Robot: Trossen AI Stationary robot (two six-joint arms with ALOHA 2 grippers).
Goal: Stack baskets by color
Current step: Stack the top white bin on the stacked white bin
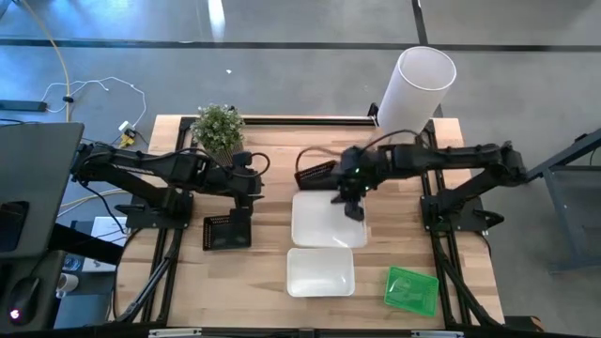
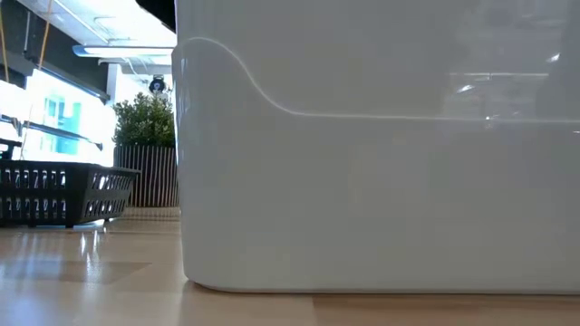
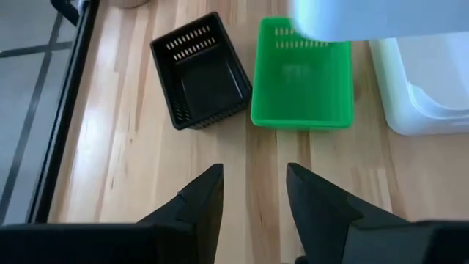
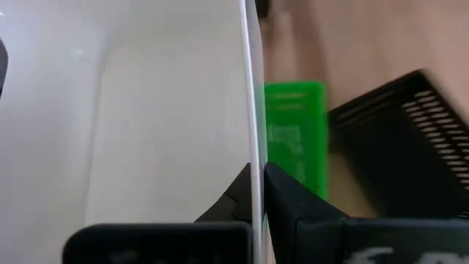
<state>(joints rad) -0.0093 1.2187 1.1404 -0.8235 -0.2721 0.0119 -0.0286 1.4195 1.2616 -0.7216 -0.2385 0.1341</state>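
Note:
My right gripper (image 1: 354,208) is shut on a white basket (image 1: 324,218) over the table's middle; the left wrist view shows this basket (image 3: 366,18) blurred above a green basket (image 3: 302,73). My left gripper (image 3: 253,194) stands open over bare wood at the table's left, nothing between its fingers. Below it a black basket (image 1: 227,230) sits flat on the table. A second black basket (image 1: 316,174) lies toward the far edge. Another white basket (image 1: 320,270) and another green basket (image 1: 411,289) rest near the front edge. My right gripper pinches the white basket's thin side wall (image 4: 254,147) at its rim, one finger inside the basket and one outside. In the high view the fingers come from the table's right, slanting down. The basket is held up over the green basket.
A small potted plant (image 1: 219,127) stands at the far left and a tall white cylinder (image 1: 418,84) at the far right corner. In the low view the near white basket (image 2: 381,181) fills most of the picture. Bare wood shows at the front left.

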